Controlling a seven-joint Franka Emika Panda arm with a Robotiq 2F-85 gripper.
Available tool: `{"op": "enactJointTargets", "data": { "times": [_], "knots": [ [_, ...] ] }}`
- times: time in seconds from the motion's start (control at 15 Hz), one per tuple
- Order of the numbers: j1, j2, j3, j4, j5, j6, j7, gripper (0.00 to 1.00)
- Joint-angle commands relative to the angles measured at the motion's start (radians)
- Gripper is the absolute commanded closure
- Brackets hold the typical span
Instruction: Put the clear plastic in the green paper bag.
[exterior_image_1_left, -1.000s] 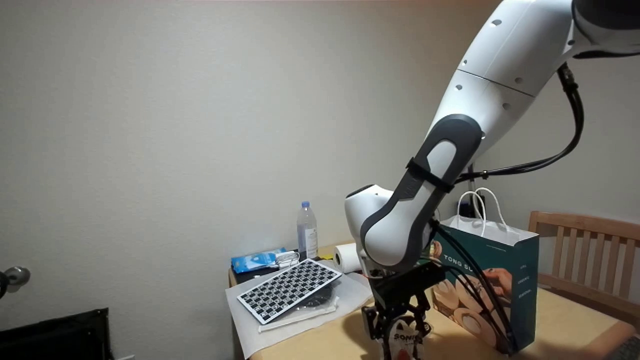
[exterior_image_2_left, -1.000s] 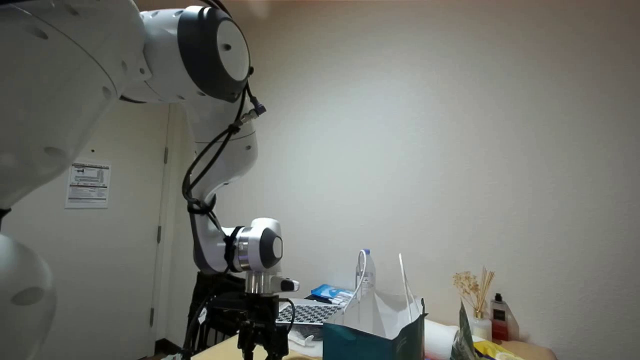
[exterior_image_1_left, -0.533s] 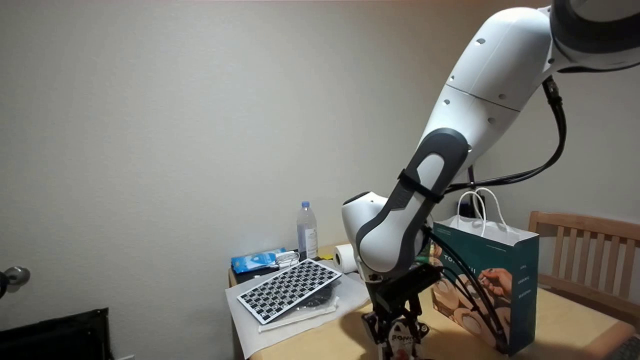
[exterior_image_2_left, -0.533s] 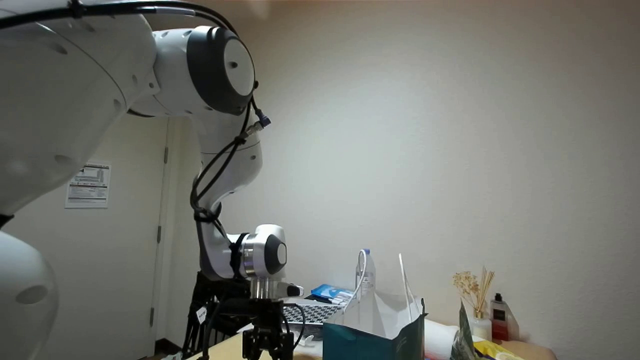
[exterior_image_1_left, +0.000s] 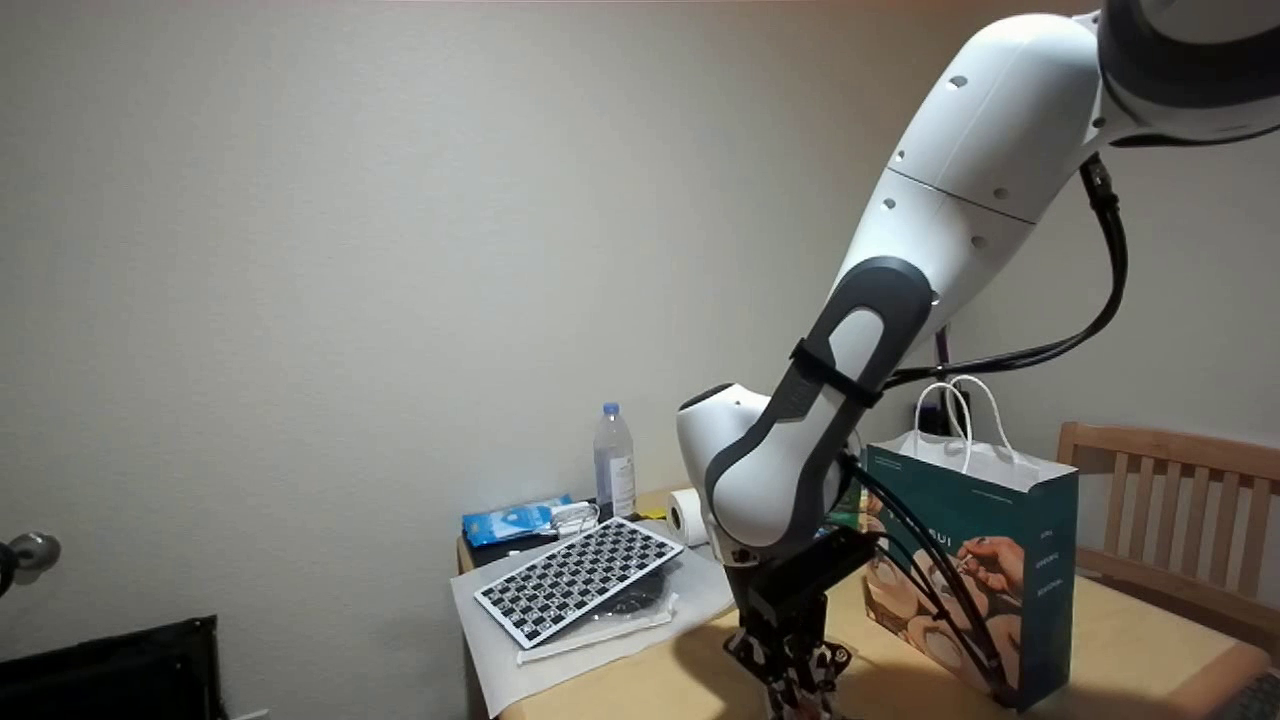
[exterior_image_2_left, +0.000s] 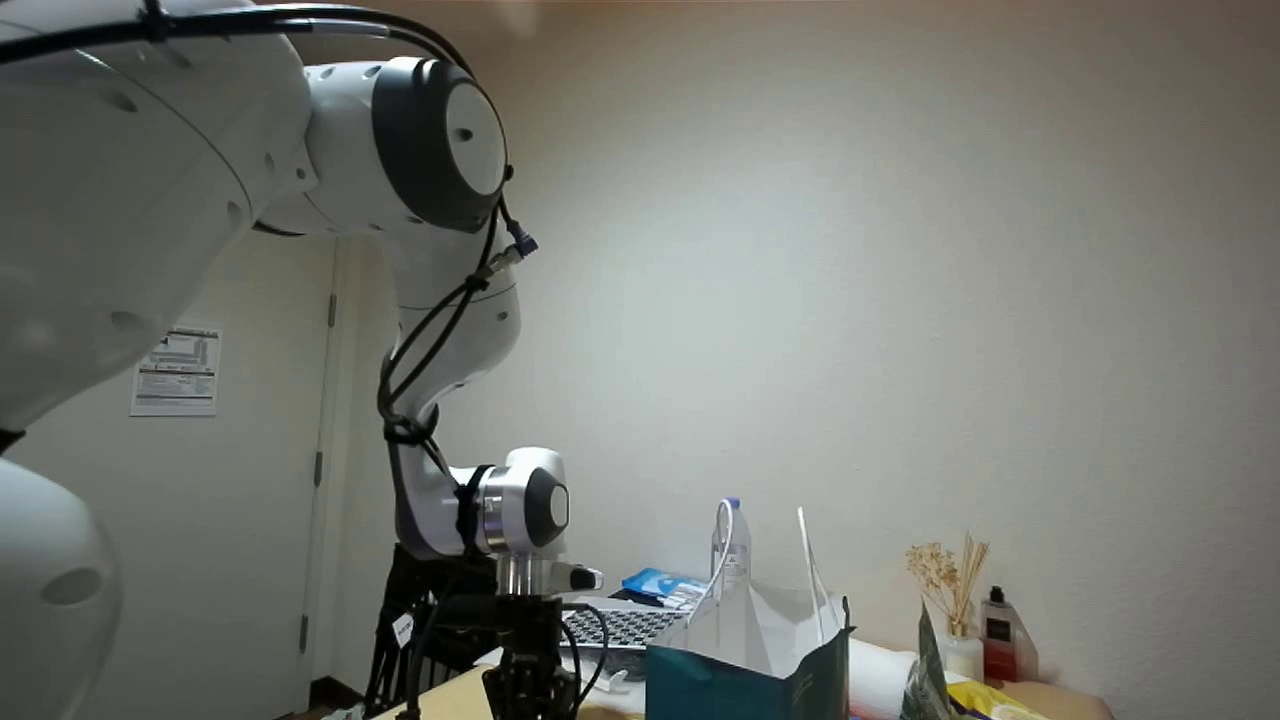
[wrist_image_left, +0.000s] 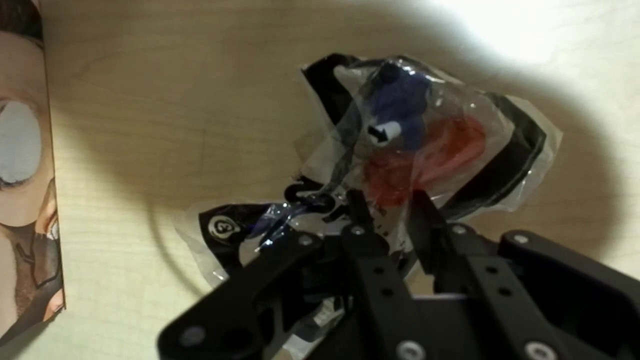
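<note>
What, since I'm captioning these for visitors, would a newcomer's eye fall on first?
Probably the big white robot arm, looming in both exterior views. Next, the green paper bag standing beside it on the table. In the wrist view, crinkled clear plastic with red and blue patches shows bunched in the gripper.

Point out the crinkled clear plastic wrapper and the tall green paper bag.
Crinkled clear plastic wrapper (wrist_image_left: 394, 175): wrist view, on its red patch.
Tall green paper bag (exterior_image_1_left: 994, 566): an exterior view, on its printed front panel.

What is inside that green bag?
Near its mouth, the bag shows white inner walls in both exterior views; its sides hide everything lower, so I can't tell whether it holds anything.
</note>
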Motion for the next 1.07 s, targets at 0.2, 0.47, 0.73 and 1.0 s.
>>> {"op": "enactJointTargets", "data": {
  "times": [0.2,0.47,0.73,1.0],
  "knots": [
    [-0.003,-0.009,-0.001,-0.003,0.047,-0.006,-0.053,1.00],
    [0.033,-0.068,-0.034,-0.029,0.022,-0.027,0.031,1.00],
    [0.090,-0.263,-0.080,-0.116,-0.042,-0.071,0.160,1.00],
    [0.093,-0.471,-0.064,-0.161,-0.160,-0.153,0.387,1.00]
  ]
}}
